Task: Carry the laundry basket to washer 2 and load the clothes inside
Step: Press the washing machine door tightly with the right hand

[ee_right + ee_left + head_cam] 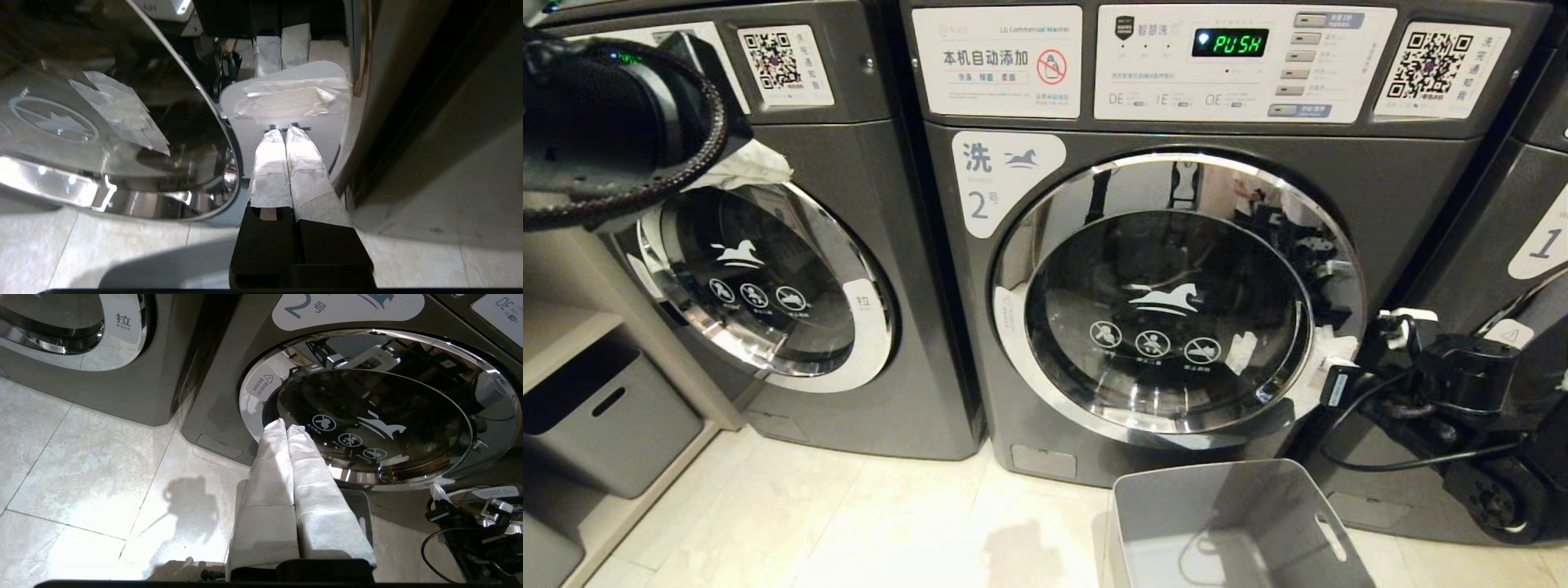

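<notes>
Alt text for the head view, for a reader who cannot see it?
Washer 2 stands with its door slightly ajar, display reading PUSH, the empty grey laundry basket on the floor before it. The right gripper, shut, is at the door's right edge.

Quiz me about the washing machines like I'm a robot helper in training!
1. True or false: the round door of washer 2 stands wide open.
2. What does the green display on washer 2 say? A) PUSH B) STOP C) DONE
3. Fill in the gap: the right gripper, up against the door's edge, has its fingers ___ (open or shut).

Key: 1. False, the door is slightly ajar. 2. A. 3. Shut.
</notes>
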### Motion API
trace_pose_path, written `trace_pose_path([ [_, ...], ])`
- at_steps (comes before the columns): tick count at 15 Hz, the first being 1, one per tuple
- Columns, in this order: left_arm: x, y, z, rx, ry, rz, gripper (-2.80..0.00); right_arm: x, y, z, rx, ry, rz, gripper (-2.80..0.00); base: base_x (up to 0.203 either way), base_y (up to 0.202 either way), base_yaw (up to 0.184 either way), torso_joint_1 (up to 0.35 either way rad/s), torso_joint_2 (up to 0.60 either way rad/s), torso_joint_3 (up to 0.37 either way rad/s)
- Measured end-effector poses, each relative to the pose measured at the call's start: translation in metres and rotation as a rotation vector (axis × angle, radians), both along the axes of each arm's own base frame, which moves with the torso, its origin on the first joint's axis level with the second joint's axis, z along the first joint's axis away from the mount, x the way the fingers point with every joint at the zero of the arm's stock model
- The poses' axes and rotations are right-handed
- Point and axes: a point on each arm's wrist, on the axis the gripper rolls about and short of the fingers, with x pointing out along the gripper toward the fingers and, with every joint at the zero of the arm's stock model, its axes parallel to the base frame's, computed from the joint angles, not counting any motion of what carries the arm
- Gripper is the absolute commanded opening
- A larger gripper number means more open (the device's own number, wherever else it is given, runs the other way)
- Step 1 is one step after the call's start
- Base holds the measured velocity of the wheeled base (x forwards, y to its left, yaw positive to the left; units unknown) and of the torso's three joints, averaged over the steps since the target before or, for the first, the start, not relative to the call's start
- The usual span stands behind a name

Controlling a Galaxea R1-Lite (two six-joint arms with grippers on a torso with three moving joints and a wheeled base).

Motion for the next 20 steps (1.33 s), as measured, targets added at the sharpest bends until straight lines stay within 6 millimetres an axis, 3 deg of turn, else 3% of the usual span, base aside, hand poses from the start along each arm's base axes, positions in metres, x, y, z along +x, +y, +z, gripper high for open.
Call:
trace_pose_path([
  [13,-0.014,0.009,-0.012,0.025,0.030,0.006,-2.80,0.060,-0.005,-0.015,-0.012,-0.102,-0.076,-2.80,0.000,0.000,0.000,0.000,0.00,0.000],
  [20,-0.022,0.014,-0.017,0.032,0.039,0.011,-2.80,0.077,-0.013,-0.020,-0.032,-0.131,-0.094,-2.80,0.000,0.000,0.000,0.000,0.00,0.000],
])
